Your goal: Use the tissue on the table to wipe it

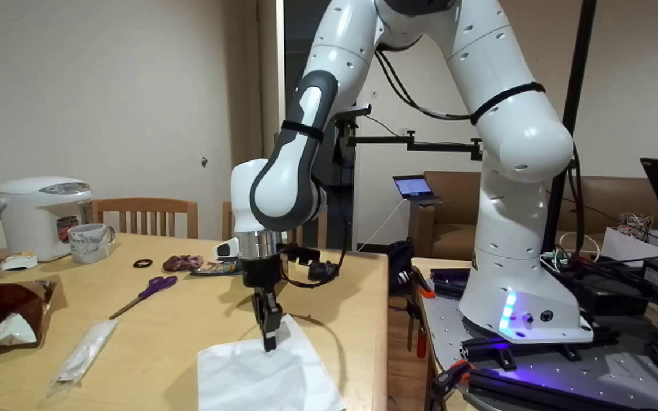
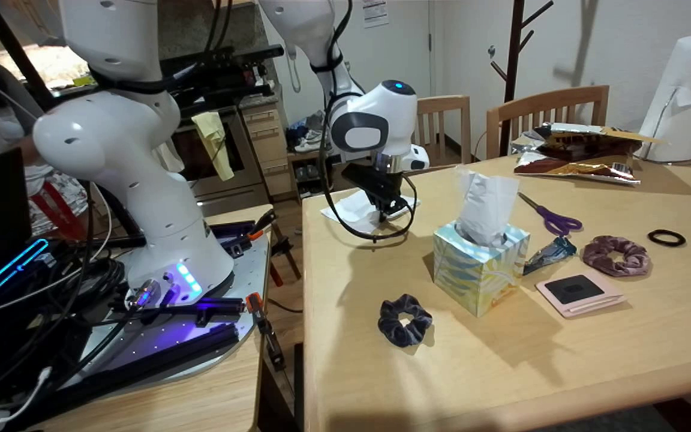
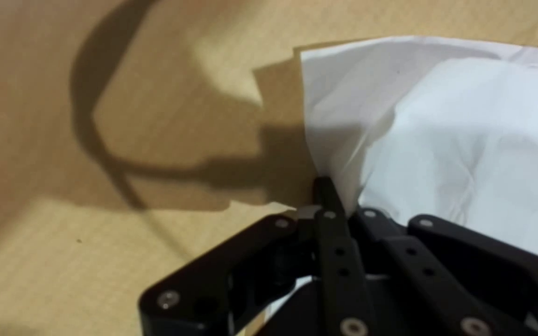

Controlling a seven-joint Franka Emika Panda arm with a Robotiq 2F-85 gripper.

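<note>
A white tissue lies spread on the light wood table, near the table edge on the robot's side. It also shows in an exterior view, partly behind the gripper, and on the right of the wrist view. My gripper points down over the tissue's edge. In the wrist view, the black fingers are closed together, with a gathered fold of the tissue pinched between them. The tissue around the fold is lifted and creased. The gripper also shows from its camera side.
A tissue box, dark scrunchie, pink card holder, mauve scrunchie and purple scissors lie on the table. A wrapped packet, snack bags, mug and white water boiler stand farther off.
</note>
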